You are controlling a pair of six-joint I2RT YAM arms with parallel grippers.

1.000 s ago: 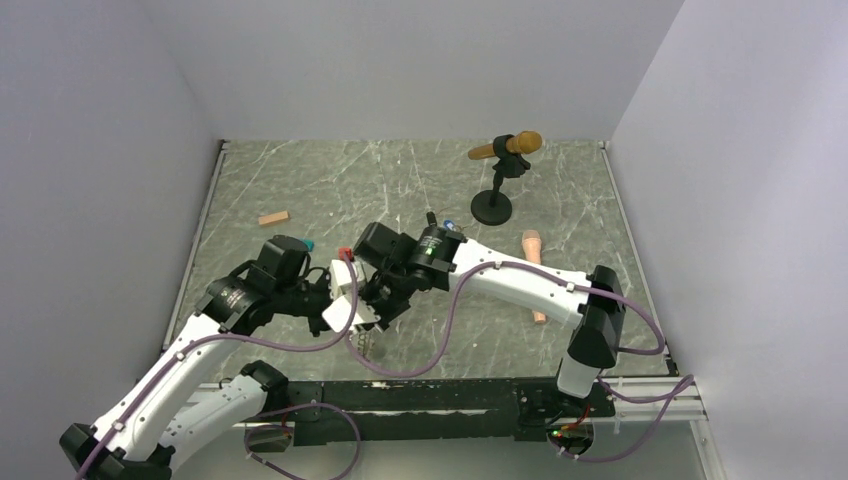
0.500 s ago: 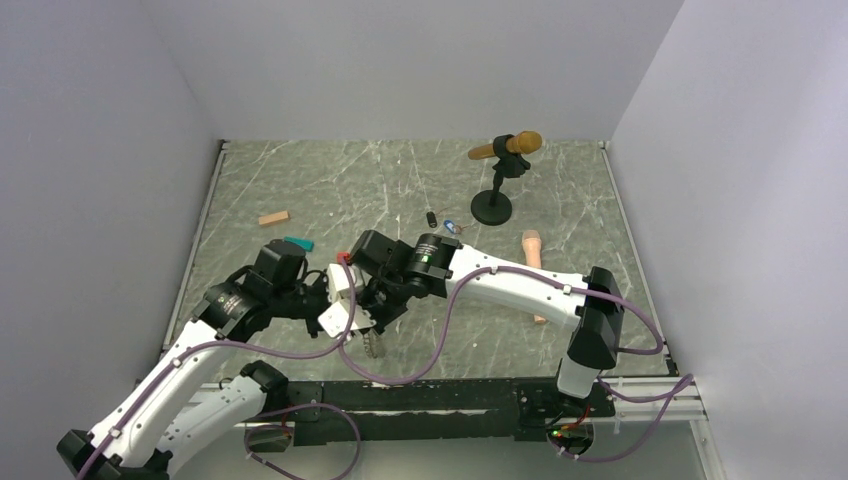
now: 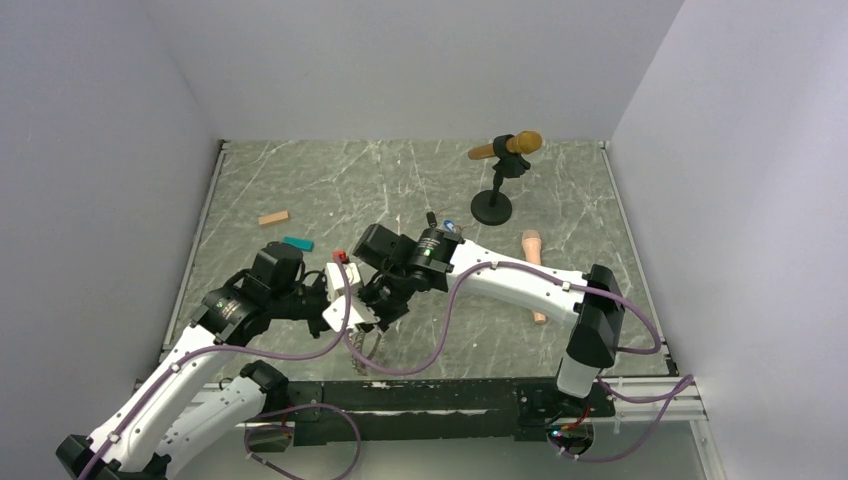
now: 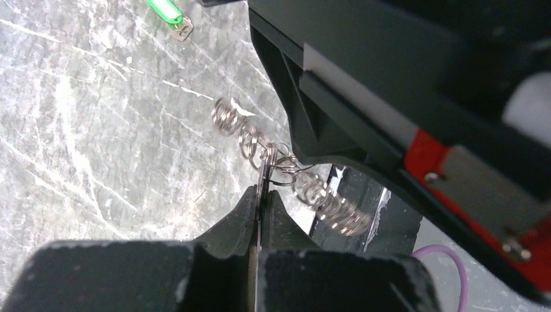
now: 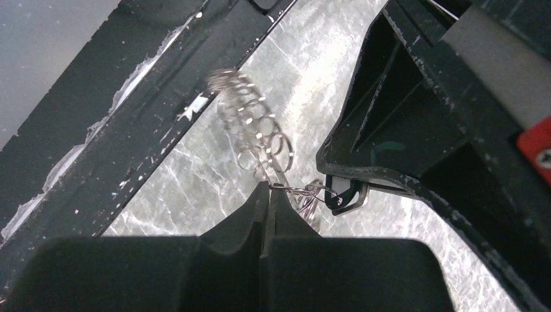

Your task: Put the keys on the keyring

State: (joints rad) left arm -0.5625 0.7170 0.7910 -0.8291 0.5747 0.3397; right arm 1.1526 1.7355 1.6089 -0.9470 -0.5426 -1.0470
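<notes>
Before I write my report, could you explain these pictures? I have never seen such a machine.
These are two robot arms bolted to a table, each ending in a two-finger gripper. The wide picture comes from a fixed camera above; the two close pictures come from cameras on the wrists. The left gripper and the right gripper are both shut on the keyring, a chain of small wire loops. On the table lie a tan wooden block, a teal block, a pink microphone and a green-tagged key; a gold microphone sits on a stand.
</notes>
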